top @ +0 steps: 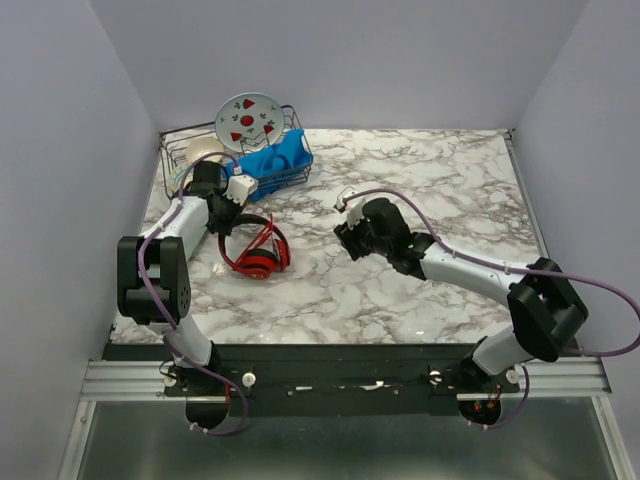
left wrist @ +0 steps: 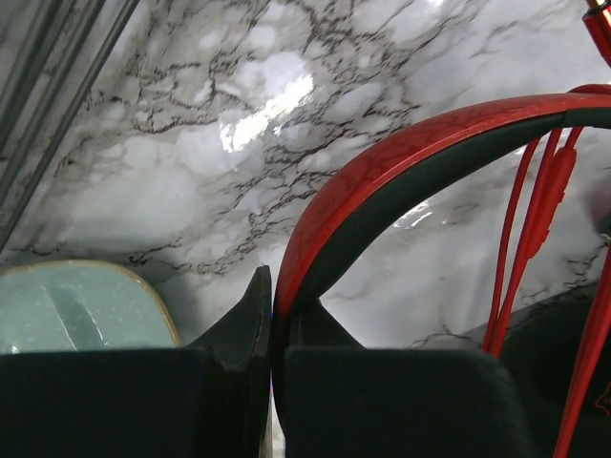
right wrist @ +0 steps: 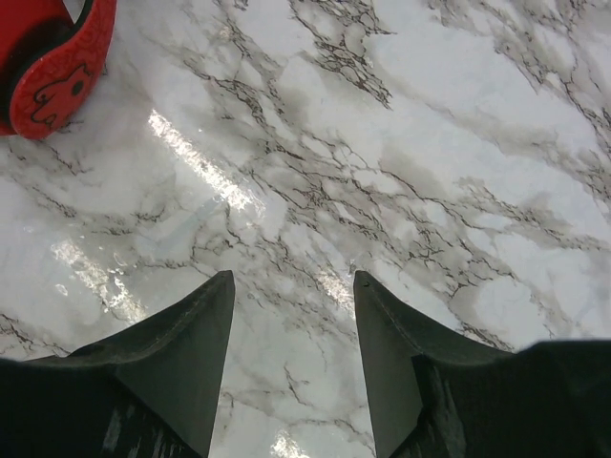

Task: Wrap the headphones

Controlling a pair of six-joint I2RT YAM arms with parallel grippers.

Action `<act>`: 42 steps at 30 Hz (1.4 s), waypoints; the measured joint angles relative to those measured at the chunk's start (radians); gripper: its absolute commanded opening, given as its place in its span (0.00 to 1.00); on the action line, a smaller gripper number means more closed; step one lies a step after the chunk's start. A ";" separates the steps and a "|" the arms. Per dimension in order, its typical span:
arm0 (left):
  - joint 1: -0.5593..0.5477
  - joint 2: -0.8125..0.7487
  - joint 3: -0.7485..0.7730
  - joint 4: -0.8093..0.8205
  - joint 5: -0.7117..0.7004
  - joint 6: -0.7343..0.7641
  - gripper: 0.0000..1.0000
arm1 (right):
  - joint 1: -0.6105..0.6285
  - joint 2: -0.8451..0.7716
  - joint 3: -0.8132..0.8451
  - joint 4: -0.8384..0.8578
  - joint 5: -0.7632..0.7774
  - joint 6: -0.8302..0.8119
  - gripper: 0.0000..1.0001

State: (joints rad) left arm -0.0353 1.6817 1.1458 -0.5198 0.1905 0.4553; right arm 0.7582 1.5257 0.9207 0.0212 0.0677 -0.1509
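Headphones point(top: 256, 250) in left end effector point(left wrist: 272, 320)

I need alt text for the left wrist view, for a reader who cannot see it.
The left tool is shut on the red headband of the headphones, over a marble table. A thin red cable runs down at the right; a pale dish shows lower left.

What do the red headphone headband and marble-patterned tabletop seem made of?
Red headband of the over-ear headphones: likely glossy hard plastic, with smooth highlights; dull black lining beneath. White grey-veined tabletop: glossy marble-look surface, mirroring lights; stone or laminate, cannot tell.
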 measured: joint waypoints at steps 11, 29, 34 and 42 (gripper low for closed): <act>0.095 0.096 -0.001 0.005 0.042 0.027 0.43 | 0.000 -0.052 -0.024 -0.008 0.013 -0.008 0.61; 0.103 -0.111 -0.001 0.010 -0.004 -0.064 0.99 | -0.090 -0.131 -0.030 -0.048 0.120 0.079 0.70; 0.104 -0.283 -0.026 -0.007 -0.021 -0.075 0.99 | -0.202 -0.247 -0.079 -0.060 0.147 0.150 0.78; 0.105 -0.545 -0.270 0.022 -0.068 -0.067 0.99 | -0.390 -0.458 -0.228 -0.072 0.198 0.278 1.00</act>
State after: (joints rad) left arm 0.0700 1.1370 0.8757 -0.4980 0.1223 0.3885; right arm 0.3679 1.0676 0.6930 -0.0505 0.2653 0.1268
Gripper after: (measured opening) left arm 0.985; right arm 0.996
